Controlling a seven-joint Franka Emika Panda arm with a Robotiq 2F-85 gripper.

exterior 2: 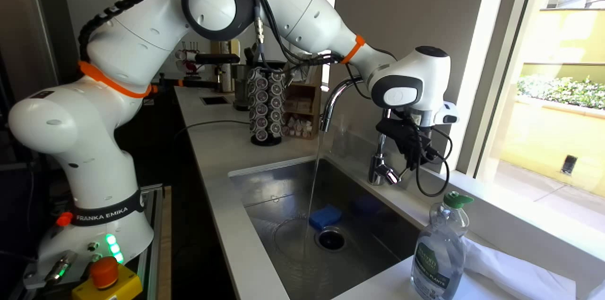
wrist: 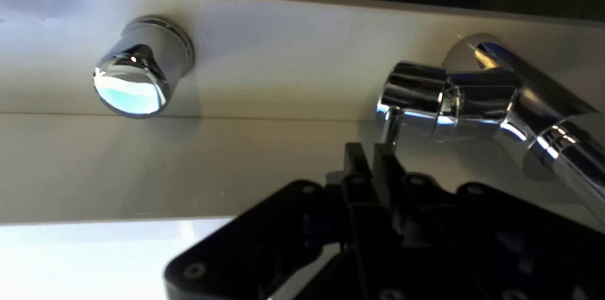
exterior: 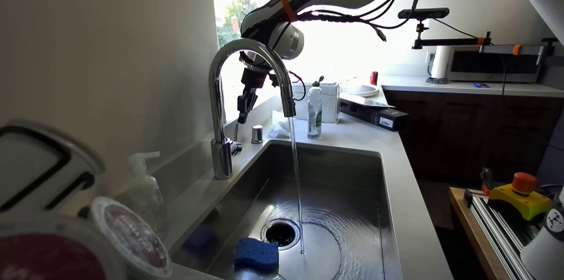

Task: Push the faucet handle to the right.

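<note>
Slim chrome faucet handle (wrist: 392,126): seemingly reached; rightward push judged unfinished. Black two-fingered end effector (wrist: 369,151): jaws nearly together; grip cannot be told.

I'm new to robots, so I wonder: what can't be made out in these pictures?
Wrist view: far end of the faucet handle, hidden behind the gripper; grip unclear.
Wrist view: spout, cut off by the right edge.
In an exterior view: print on a round lid, blurred.
In an exterior view: white label, too small to read.
</note>
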